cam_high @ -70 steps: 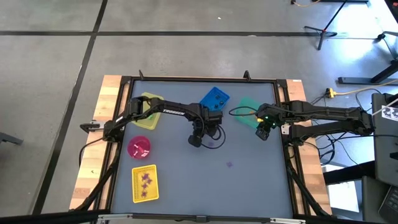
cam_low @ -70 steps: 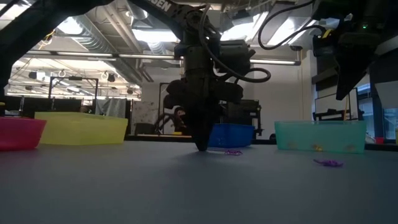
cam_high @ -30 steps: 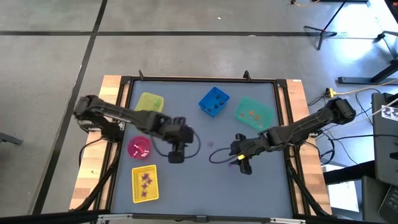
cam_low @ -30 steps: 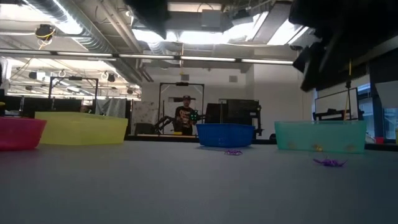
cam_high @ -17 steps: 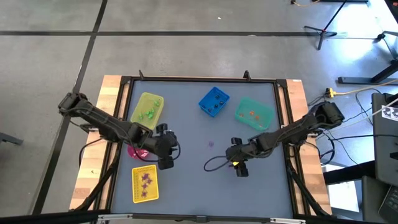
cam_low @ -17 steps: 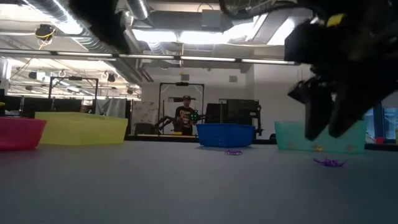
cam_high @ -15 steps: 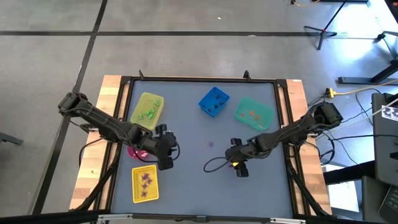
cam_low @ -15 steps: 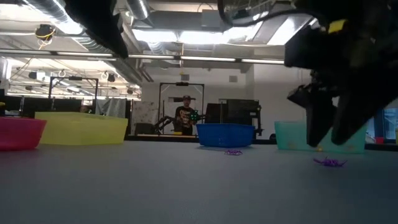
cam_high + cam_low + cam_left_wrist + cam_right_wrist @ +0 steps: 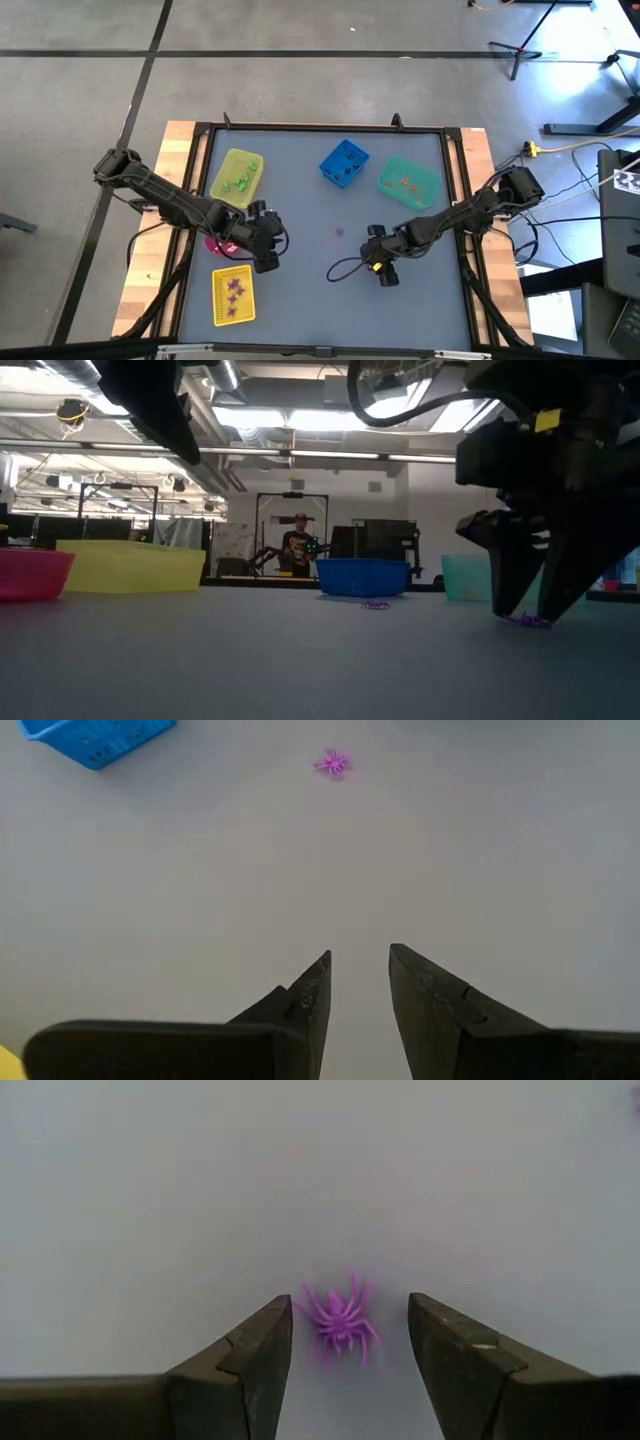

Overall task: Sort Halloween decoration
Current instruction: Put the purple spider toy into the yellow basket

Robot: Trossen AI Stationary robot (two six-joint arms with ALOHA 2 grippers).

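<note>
In the high view, the pink bin [image 9: 214, 243] is largely covered by the left arm, so its contents cannot be made out. The trinkets in the yellow tray [image 9: 233, 295], the blue bin [image 9: 344, 163] and the teal bin [image 9: 410, 183] are too small for their shapes to be told. The purple spider [image 9: 338, 1320] is hidden under the right gripper [image 9: 385, 273] there. In the low view, the teal bin is mostly blocked by that gripper, and the pink bin is cut off at the picture's edge.
</note>
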